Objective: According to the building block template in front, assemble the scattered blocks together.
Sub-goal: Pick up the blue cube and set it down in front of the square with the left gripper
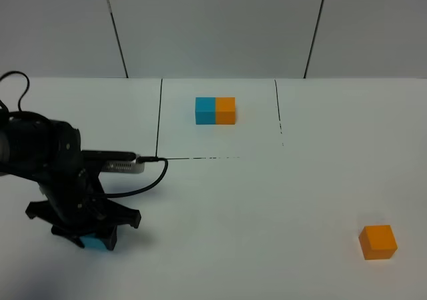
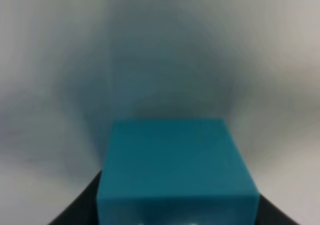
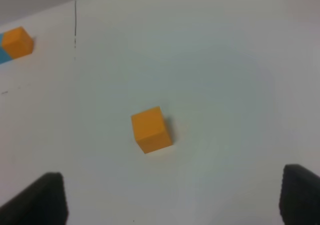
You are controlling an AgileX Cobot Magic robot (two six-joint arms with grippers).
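The template, a blue cube and an orange cube joined, sits at the back inside thin black lines. The loose sky-blue cube is at the front left between the fingers of my left gripper, which is lowered to the table and shut on it. In the left wrist view the cube fills the gap between the dark fingers. The loose orange cube lies alone at the front right. My right gripper is open and hovers short of the orange cube; its arm is outside the high view.
Black lines mark a square on the white table around the template. A black cable loops from the left arm. The template's orange end shows far off in the right wrist view.
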